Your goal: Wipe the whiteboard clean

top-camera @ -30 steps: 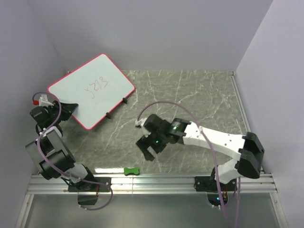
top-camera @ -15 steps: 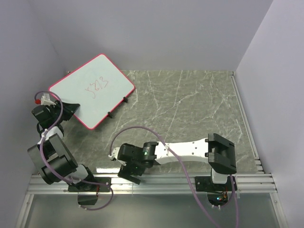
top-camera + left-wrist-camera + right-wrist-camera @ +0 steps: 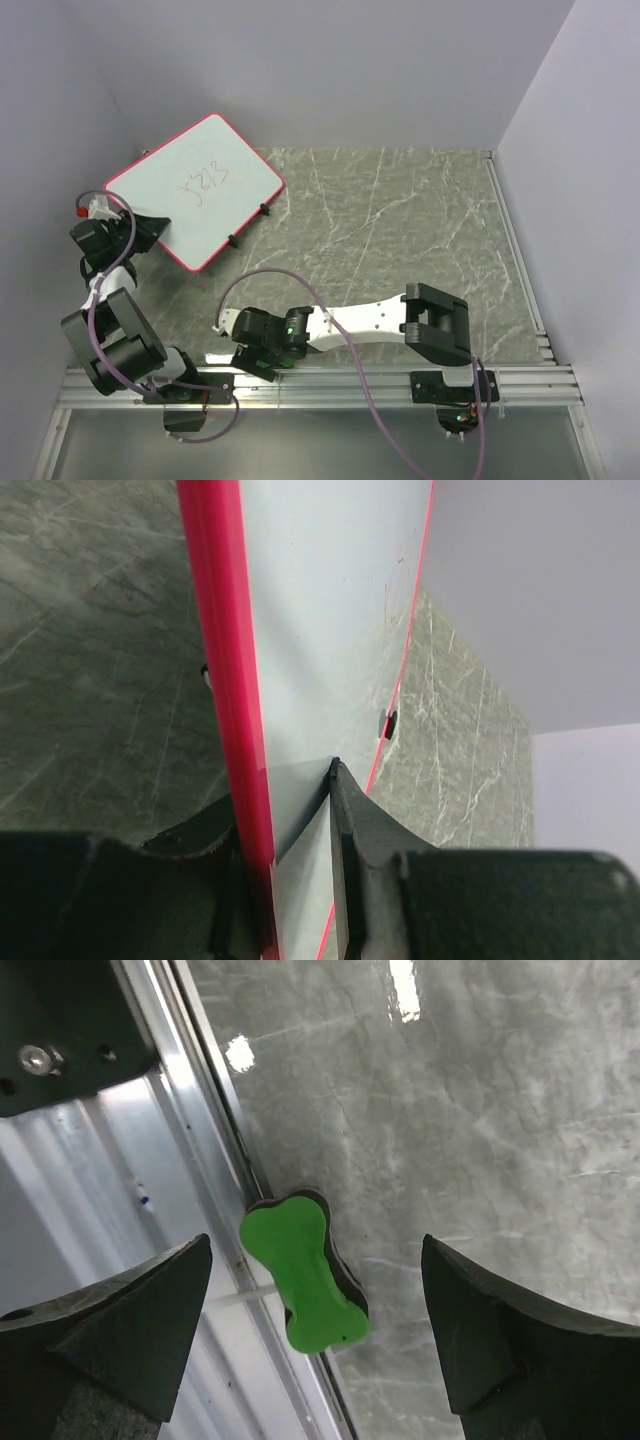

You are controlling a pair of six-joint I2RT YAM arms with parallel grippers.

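The whiteboard (image 3: 170,205), white with a red-pink rim and red scribbles (image 3: 203,183), stands tilted at the far left. My left gripper (image 3: 150,232) is shut on its near-left edge. In the left wrist view the fingers (image 3: 350,820) clamp the rim (image 3: 225,680). My right gripper (image 3: 255,360) is open and hangs low at the table's near edge. In the right wrist view a green bone-shaped eraser (image 3: 305,1275) lies between its spread fingers (image 3: 130,1300), untouched, half on the rail. The eraser is hidden under the gripper in the top view.
An aluminium rail (image 3: 400,380) runs along the near edge and also shows in the right wrist view (image 3: 120,1230). Two black clips (image 3: 263,210) sit on the whiteboard's right edge. Grey walls close in the back and both sides of the marble table (image 3: 400,230).
My right arm has swung from the table's middle down-left to the near edge, over the green eraser, which it now hides in the top view. The left gripper and whiteboard have barely shifted.
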